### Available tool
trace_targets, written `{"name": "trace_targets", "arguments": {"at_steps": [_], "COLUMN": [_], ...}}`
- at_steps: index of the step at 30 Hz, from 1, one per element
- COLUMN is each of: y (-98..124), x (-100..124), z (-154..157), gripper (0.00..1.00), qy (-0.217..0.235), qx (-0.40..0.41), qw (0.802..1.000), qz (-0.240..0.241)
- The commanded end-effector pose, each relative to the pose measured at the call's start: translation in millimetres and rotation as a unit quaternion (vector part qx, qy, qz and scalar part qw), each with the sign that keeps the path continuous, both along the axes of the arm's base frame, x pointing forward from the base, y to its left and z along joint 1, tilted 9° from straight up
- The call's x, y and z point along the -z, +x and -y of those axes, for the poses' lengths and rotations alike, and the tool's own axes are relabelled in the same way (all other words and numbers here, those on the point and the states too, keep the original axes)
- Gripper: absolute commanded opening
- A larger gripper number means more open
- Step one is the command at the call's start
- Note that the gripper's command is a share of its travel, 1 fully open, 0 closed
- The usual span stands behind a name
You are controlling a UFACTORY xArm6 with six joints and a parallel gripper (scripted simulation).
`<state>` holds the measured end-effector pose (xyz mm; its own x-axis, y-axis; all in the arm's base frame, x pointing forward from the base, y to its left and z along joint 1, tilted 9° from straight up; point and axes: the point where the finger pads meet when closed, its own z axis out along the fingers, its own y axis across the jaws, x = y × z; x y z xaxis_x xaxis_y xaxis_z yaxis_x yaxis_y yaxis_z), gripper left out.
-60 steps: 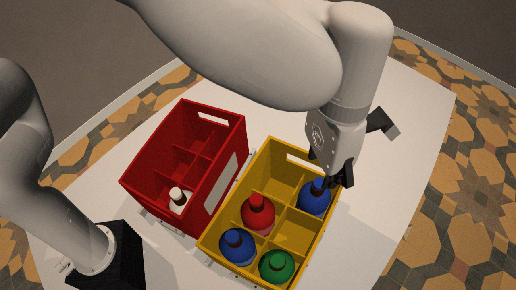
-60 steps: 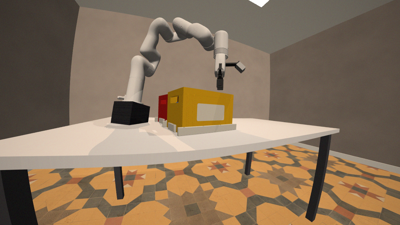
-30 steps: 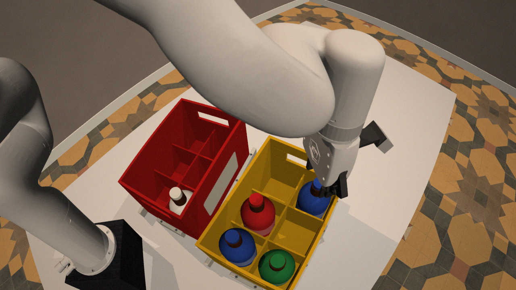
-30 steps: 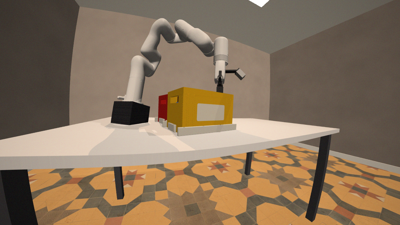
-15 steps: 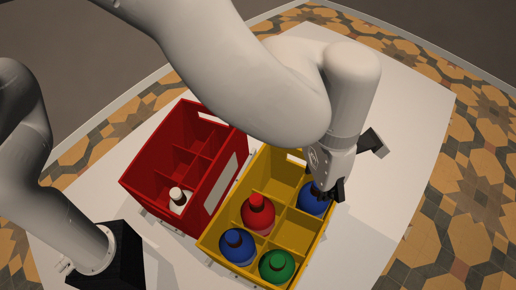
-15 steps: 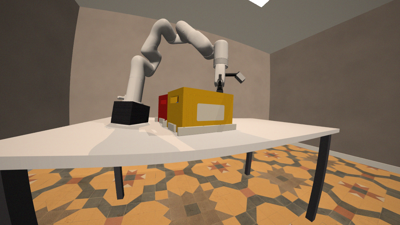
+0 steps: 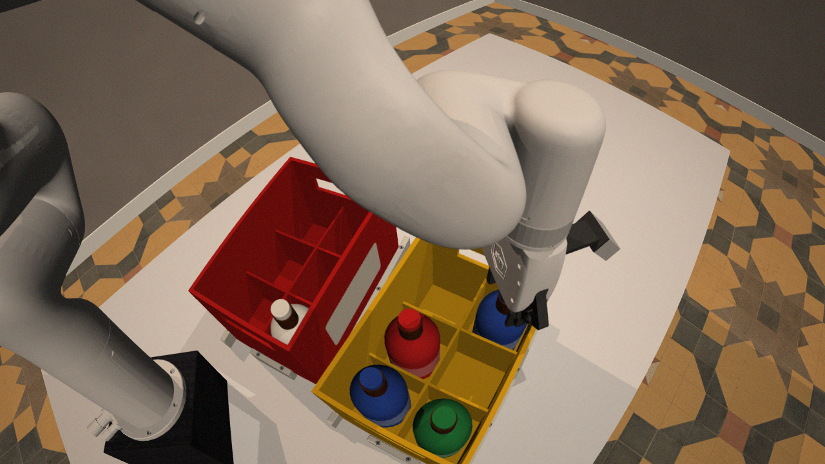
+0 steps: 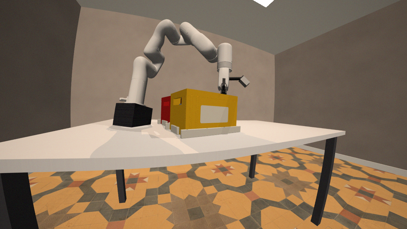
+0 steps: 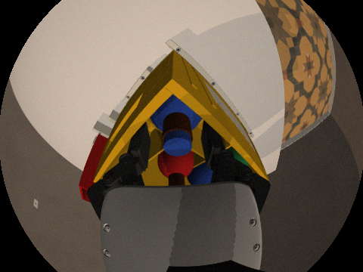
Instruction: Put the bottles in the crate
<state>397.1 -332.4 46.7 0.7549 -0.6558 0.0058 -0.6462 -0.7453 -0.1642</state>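
Hand: the hand [image 7: 514,301] [image 8: 223,92] [image 9: 175,129] points down over a corner of the yellow crate, its fingers fairly wide apart, holding nothing.
Blue bottle at the hand: this blue bottle [image 7: 494,318] [image 9: 178,146] stands upright in the corner compartment right below, its capped neck between the spread fingers in the wrist view, with a gap showing on either side.
Yellow crate: the yellow crate [image 7: 429,276] [image 8: 193,115] [image 9: 166,72] sits level on the counter [image 7: 646,190] [image 8: 284,130] [image 9: 94,49], directly under the hand.
Red bottle: from the hand, the red bottle [image 7: 412,348] [image 9: 175,164] is diagonally across, upright in a middle compartment.
Other blue bottle: the second blue bottle [image 7: 378,397] [image 9: 200,174] stands farther off, at the crate's opposite end.
Green bottle: beside that one, the green bottle [image 7: 443,431] [image 9: 238,156] stands in the far compartment along the hand's own side of the crate.
Red crate: beyond the yellow crate from the hand, the red crate [image 7: 231,276] [image 8: 165,111] [image 9: 91,166] sits level beside it.
White bottle: the white bottle [image 7: 282,332] is well away from the hand, in the red crate's end nearest the arm's black block [image 7: 207,403] [image 8: 122,114].

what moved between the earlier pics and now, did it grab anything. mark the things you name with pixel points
The tool [image 7: 522,317] [image 8: 223,91] [image 9: 175,129] came down into the yellow crate [image 7: 346,397] [image 8: 211,98] [image 9: 173,88], around the neck of the corner blue bottle [image 7: 497,323] [image 9: 178,145]. It stands open, nothing gripped or let go. The white bottle [image 7: 282,314], the other bottles in view and both crates stayed put.
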Motion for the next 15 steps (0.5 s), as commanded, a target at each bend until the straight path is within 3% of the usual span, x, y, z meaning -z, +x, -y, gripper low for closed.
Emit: {"name": "trace_targets", "arguments": {"at_steps": [1,7,8,15], "y": [1.1,1.1,0.8,0.8], "x": [-1.8,-1.8,-5.0,-5.1], "z": [1.3,1.3,1.7,1.7], "gripper": [0.65,0.65,0.0,0.0], "qy": [-0.002,-0.002,-0.002,-0.002], "qx": [0.0,0.0,0.0,0.0], "qw": [1.0,1.0,1.0,1.0], "qz": [0.002,0.002,0.002,0.002]}}
